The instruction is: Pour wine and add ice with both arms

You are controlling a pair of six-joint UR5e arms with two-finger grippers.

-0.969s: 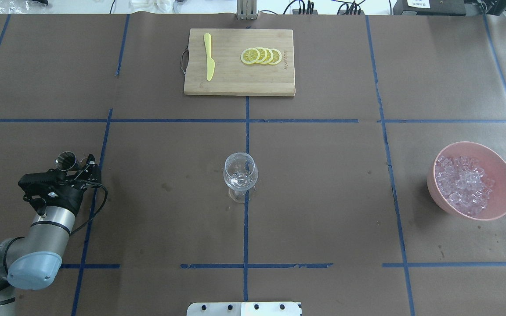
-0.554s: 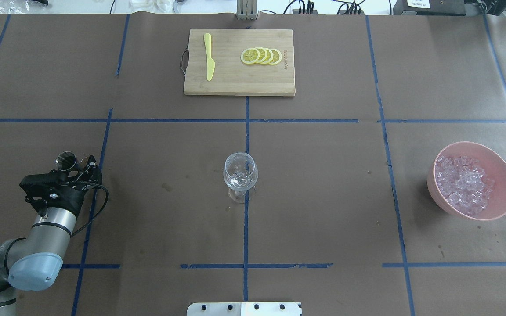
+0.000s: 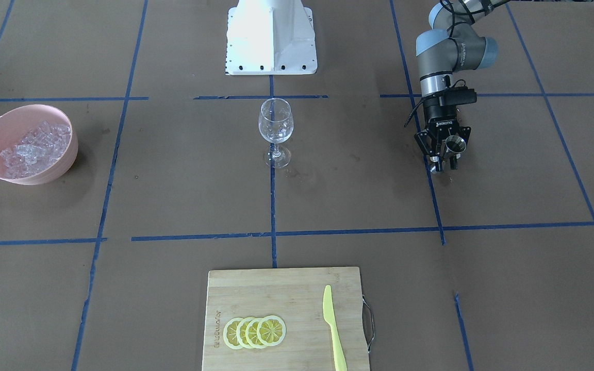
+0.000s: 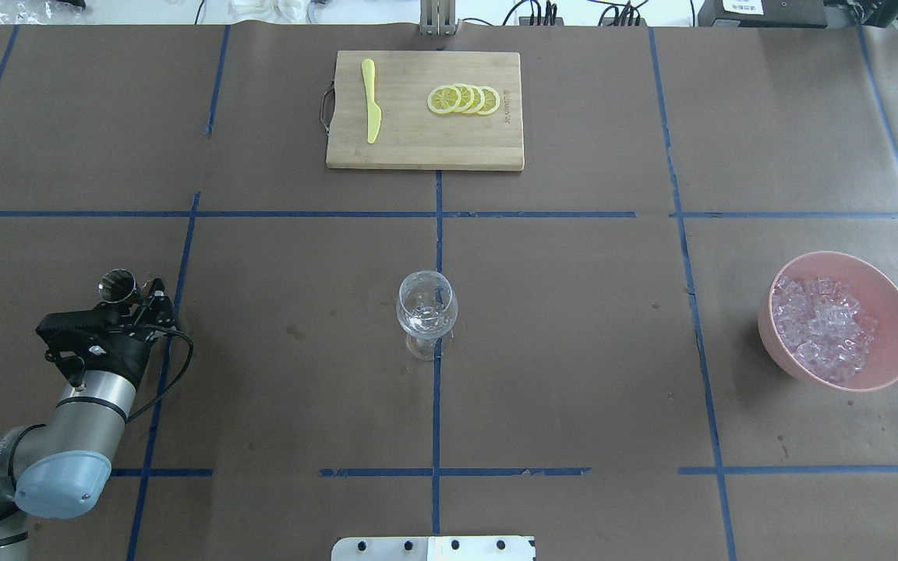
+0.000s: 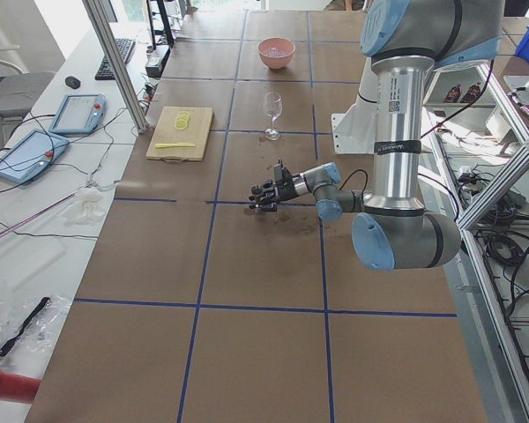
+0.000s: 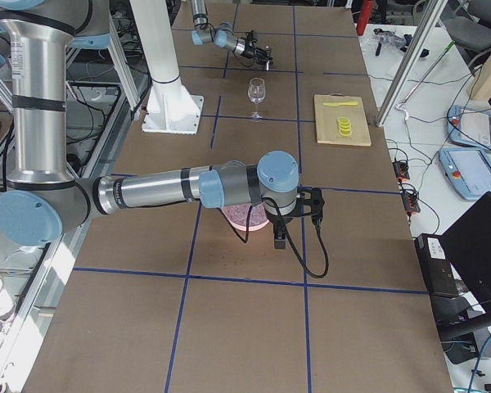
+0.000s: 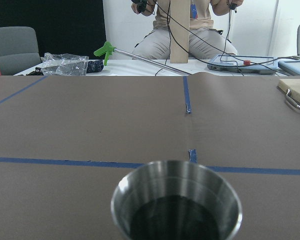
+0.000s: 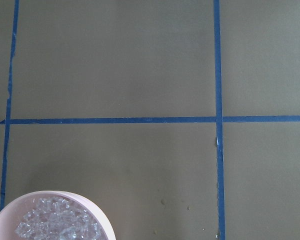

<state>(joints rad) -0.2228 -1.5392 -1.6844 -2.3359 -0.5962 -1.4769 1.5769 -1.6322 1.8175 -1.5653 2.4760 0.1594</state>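
While the left gripper (image 3: 444, 159) closes on a steel cup (image 3: 455, 144), open table (image 4: 301, 257) separates it from the wine glass (image 3: 275, 123) on its right; whether the right gripper (image 6: 278, 240) is clenched cannot be told.

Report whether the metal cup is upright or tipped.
Upright: the metal cup shows its open mouth facing up in the overhead and left wrist views, rim level.

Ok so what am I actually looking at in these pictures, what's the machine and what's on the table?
Two robot arms work at a brown table, filmed from above, the front, both ends, and a camera on each wrist. The left gripper is closing on a small metal cup. On the table stand a wine glass, a pink bowl of ice, and a cutting board with lemon slices and a yellow knife. The right arm is near the bowl.
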